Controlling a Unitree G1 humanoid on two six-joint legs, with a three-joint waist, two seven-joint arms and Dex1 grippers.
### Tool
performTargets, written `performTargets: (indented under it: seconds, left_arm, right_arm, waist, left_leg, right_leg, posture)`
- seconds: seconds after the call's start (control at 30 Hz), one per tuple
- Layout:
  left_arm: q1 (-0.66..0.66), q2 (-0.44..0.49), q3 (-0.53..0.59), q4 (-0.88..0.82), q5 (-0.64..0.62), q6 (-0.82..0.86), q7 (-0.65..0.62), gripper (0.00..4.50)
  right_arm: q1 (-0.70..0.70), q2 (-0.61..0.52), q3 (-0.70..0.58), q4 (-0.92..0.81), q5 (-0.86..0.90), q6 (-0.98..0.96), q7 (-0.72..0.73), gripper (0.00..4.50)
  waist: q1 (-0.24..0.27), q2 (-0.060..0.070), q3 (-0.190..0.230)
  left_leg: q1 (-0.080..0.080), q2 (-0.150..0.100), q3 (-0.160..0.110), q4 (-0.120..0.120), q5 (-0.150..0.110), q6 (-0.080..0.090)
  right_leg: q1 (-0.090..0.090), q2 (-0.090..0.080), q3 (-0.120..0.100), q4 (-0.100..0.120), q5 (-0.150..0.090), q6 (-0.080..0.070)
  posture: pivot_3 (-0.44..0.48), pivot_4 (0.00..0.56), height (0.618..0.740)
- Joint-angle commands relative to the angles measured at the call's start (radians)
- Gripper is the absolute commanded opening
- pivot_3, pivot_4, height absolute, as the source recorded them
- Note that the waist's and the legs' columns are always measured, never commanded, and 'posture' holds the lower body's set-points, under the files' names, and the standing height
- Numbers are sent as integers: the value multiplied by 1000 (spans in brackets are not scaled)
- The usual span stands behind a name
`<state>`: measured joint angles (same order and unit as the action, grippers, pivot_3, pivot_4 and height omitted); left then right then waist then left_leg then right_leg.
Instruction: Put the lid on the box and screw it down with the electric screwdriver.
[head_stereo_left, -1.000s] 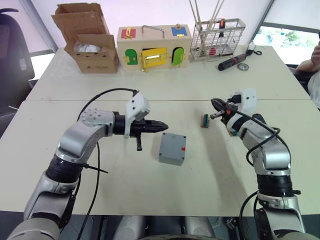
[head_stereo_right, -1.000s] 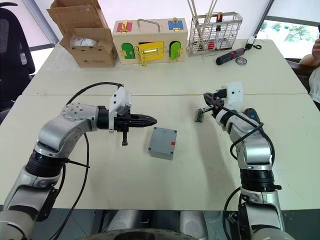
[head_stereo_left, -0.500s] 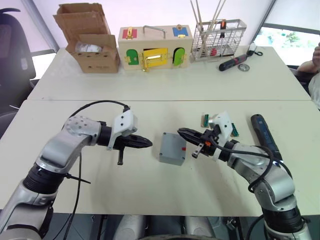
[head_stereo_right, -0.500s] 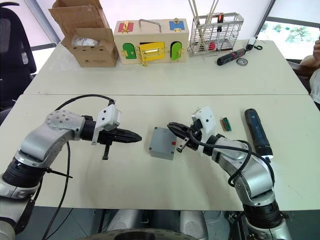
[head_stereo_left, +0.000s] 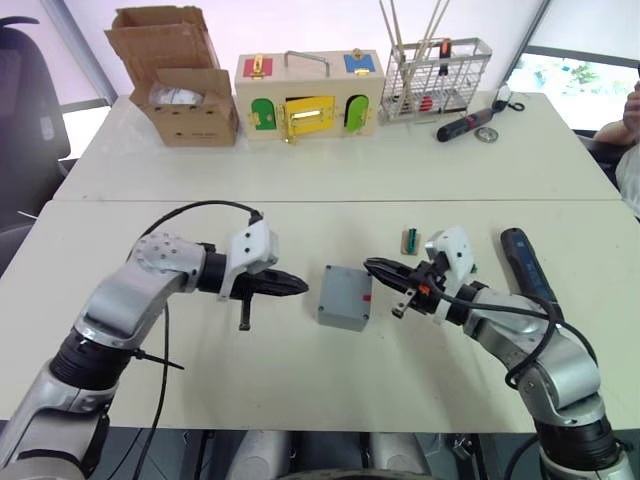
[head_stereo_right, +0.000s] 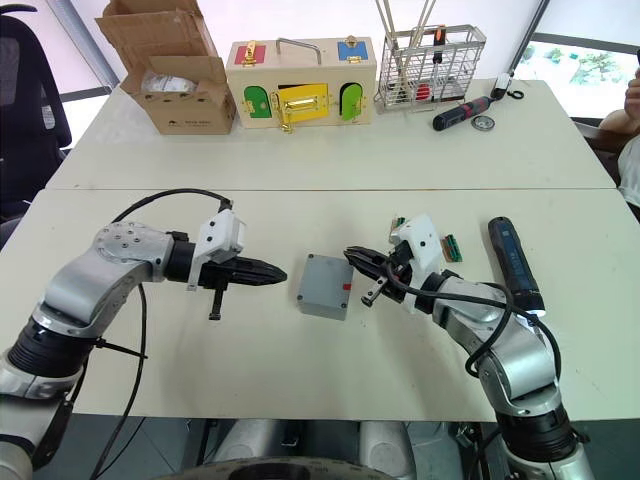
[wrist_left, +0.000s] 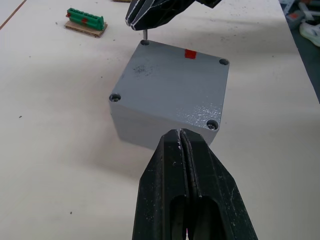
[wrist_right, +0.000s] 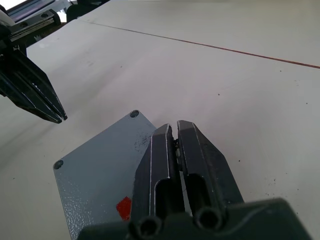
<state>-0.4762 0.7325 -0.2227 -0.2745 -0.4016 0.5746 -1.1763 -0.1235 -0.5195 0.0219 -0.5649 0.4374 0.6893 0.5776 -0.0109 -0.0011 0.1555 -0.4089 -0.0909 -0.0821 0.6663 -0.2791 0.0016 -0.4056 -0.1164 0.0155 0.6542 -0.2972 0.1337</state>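
Our right gripper (head_stereo_right: 352, 256) has edged back from the box (head_stereo_left: 344, 297), pinching a small screw; rigid, light plastic, likely to slide unless held by its sides.

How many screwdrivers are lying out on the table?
2. The electric screwdriver lies on the near table, to the right of the right end effector. A slimmer black-and-red hand screwdriver lies on the far table beside the wire basket, which may hold more tools.
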Motion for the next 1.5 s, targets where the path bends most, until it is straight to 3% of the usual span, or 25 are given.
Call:
performTargets:
  seconds: [0.03,0.7,0.93,1.07,1.1,1.17,1.3,1.37,1.5]
  left_arm:
    - [-18,-5,-3,3,7,-14,-3,0]
    - [-17,-22,4,1,17,-11,5,0]
    - [-21,-30,3,1,15,-11,6,0]
    - [-60,-75,7,20,-6,-11,7,0]
    - [-74,-89,9,28,-10,-13,5,0]
    - [-101,-113,10,45,-12,-25,-4,0]
    - [-146,-162,-5,60,-1,-70,-6,0]
    - [-149,-180,-11,55,5,-91,0,0]
    - [-127,-206,-20,12,15,-127,24,0]
  right_arm:
    - [6,-4,-23,-26,15,-12,-2,58]
    - [-4,-10,44,52,-76,-88,6,58]
    - [-14,-30,15,29,-52,-72,24,3353]
    - [-62,-62,-86,-4,2,-18,13,4476]
    - [-87,-80,-134,-12,43,24,15,4492]
    - [-164,-148,-258,5,151,154,22,4492]
    - [-355,-397,-470,195,319,411,102,4492]
    - [-397,-550,-440,295,291,462,155,4492]
    - [-425,-813,-262,472,240,568,267,4492]
  waist:
    - [0,0,0]
    - [0,0,0]
    - [0,0,0]
    - [2,0,0]
    - [3,0,0]
    - [3,0,0]
    - [4,0,0]
    - [4,0,0]
    - [-1,0,0]
  left_leg:
    - [0,0,0,0,0,0]
    - [0,0,0,0,0,0]
    - [0,0,0,0,0,0]
    - [0,0,0,0,0,0]
    - [0,0,0,1,0,0]
    - [0,0,0,1,0,0]
    - [0,0,0,1,0,0]
    - [0,0,0,-1,0,0]
    - [0,1,2,-2,-1,2]
  right_leg:
    - [0,0,0,0,0,0]
    - [0,0,0,0,0,0]
    - [0,0,0,0,0,0]
    - [0,0,0,0,0,0]
    - [0,0,0,0,0,0]
    - [1,0,0,0,0,0]
    - [1,-1,-1,-1,0,0]
    - [2,-1,-1,-3,0,0]
    - [1,-1,-1,-4,0,0]
  posture:
    - [0,150,740]
    - [0,150,740]
    - [0,150,740]
    - [0,150,740]
    - [0,150,740]
    - [0,150,740]
    - [0,150,740]
    - [0,150,740]
    - [0,150,740]
